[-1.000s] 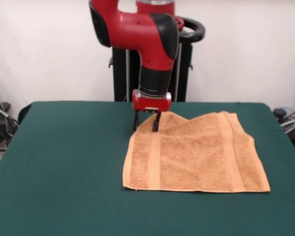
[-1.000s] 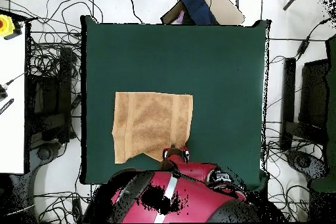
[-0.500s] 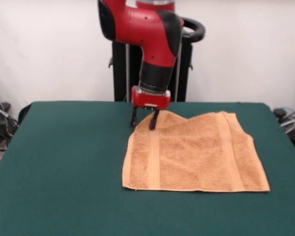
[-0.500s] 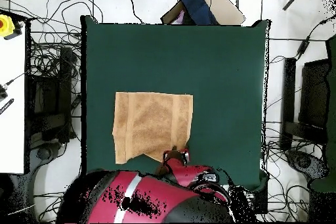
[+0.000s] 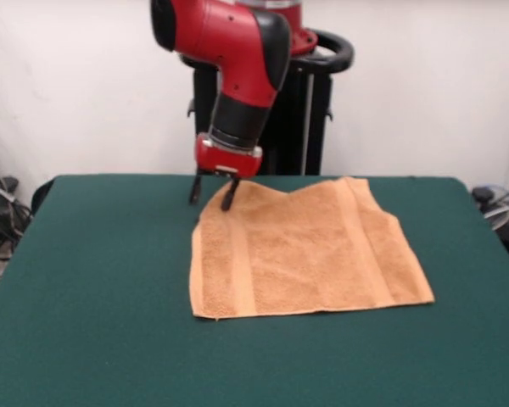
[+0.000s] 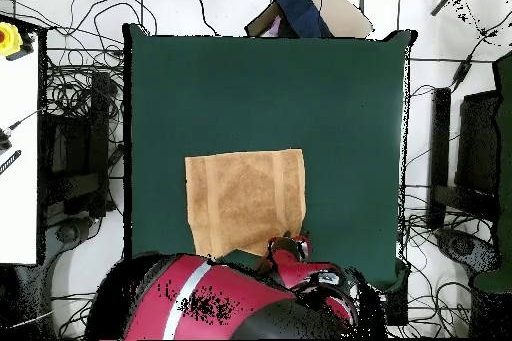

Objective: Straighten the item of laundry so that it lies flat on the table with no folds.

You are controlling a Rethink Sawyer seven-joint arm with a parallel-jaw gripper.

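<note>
Towel (image 5: 301, 250) on green table (image 5: 93, 280), white wall (image 5: 424, 85) behind, cables (image 6: 85, 117) around.

Glossy red arm (image 5: 229, 38), black wrist collar, red block, thin black end effector (image 5: 210, 193) prongs

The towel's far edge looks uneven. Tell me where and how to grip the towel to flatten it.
Grip the towel at its far corner by the gripper, coming down from above. That edge dips in the middle with peaks either side, so the cloth there juts out at the corners, giving the jaws something to pinch.
</note>
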